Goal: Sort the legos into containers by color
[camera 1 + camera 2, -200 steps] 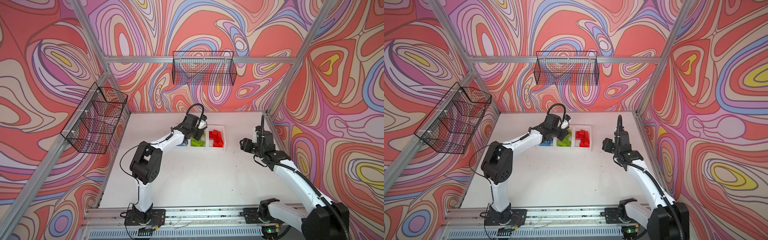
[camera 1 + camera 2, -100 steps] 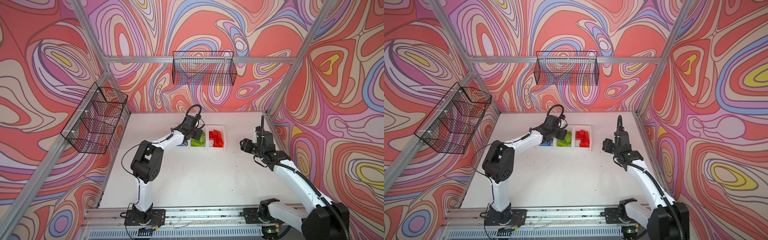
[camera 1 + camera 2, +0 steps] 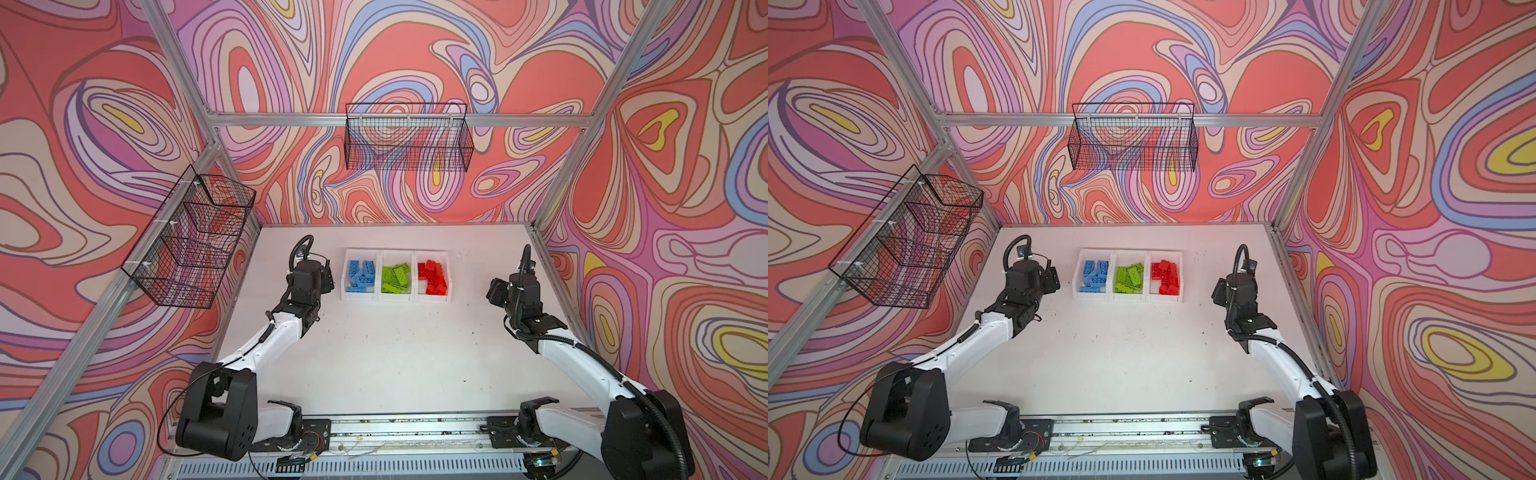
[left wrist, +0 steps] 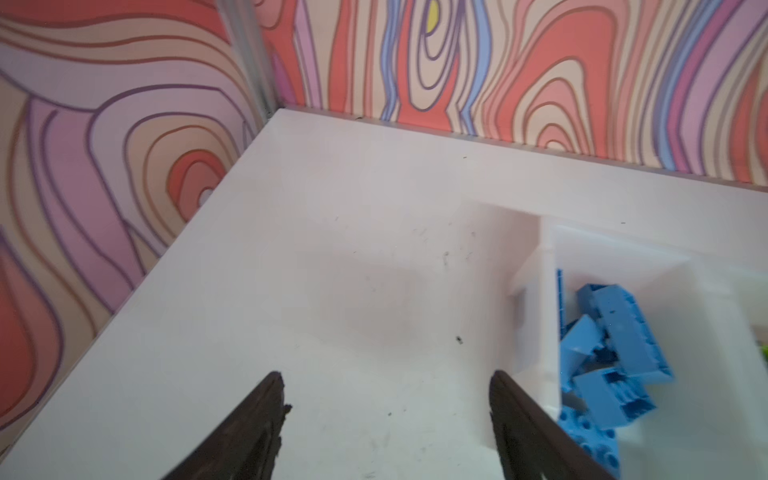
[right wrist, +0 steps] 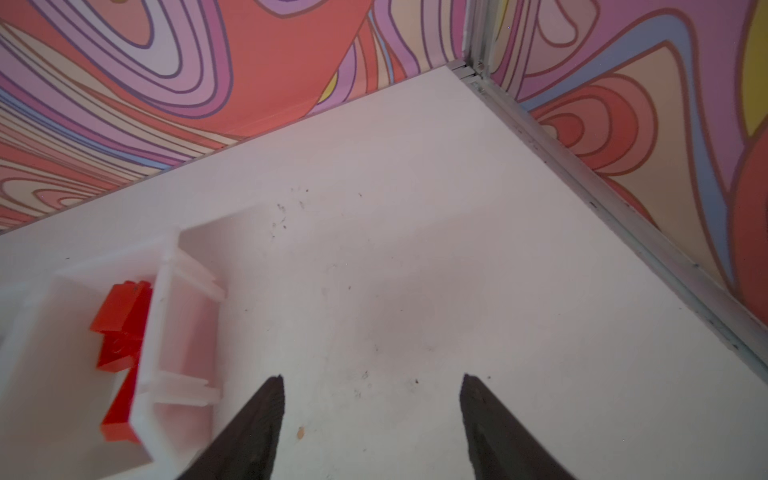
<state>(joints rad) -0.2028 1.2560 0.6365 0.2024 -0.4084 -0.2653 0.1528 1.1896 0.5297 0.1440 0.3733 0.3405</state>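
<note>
Change: the left gripper [image 3: 327, 277], which hung over the bins [image 3: 395, 296] a second ago, now stands beside the blue end of the row. Its jaws have gone from nearly closed to wide.
Meaning: probably a brick was let go into a bin and the arm then drew clear. Which brick it was cannot be told from the top views.
Progress: no loose brick shows on the table [image 3: 395, 353], so the sorting looks finished, or very nearly so.
Left fingers: the fingers [image 4: 249, 432] stand apart over bare table, with nothing between them.
Right gripper: the right gripper [image 3: 495, 291] hangs well clear of the red end, much where it was. Its fingers [image 5: 253, 432] are apart and empty.
Location of bricks: all lie inside the bins, which stand toward the back of the table. In both top views the blue bricks [image 3: 360, 276] are at the left, the green bricks [image 3: 395, 279] in the middle and the red bricks [image 3: 434, 276] at the right.
Axis of bins: the row runs across the table, parallel to the back wall. Each bin's own long side runs front to back, and all three open upward.
Axis of bricks: they lie jumbled, their long sides pointing at mixed angles. Several lie flat with studs up, while in the left wrist view some blue ones lean on edge against their neighbours.
</note>
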